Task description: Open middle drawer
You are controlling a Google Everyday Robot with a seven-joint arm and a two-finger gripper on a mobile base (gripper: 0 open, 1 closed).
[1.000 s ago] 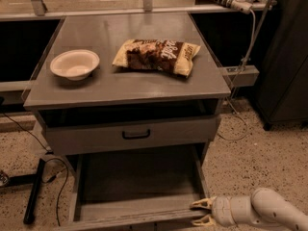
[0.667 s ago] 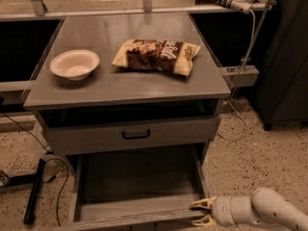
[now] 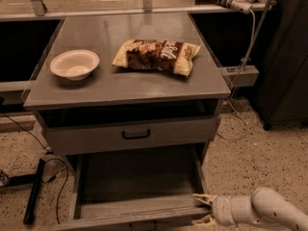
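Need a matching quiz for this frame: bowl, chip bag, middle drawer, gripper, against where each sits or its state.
Things:
1. bowl
2. chip bag
3. middle drawer
4. gripper

Places or states:
A. pulled far out
B. left side of the cabinet top
C. low right, at the middle drawer's front right corner, fingers apart
D. on the cabinet top, right of the bowl

Pairs: 1-B, 2-D, 3-A, 4-C

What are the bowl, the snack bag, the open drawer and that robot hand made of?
Bowl: matte off-white, thin-walled, maybe paper or plastic. Snack bag: glossy crinkled film, likely plastic. Open drawer: flat, smooth grey, painted metal or laminate; cannot tell which. Gripper, at the drawer's front right corner: white shell, probably plastic, yellowish fingers.
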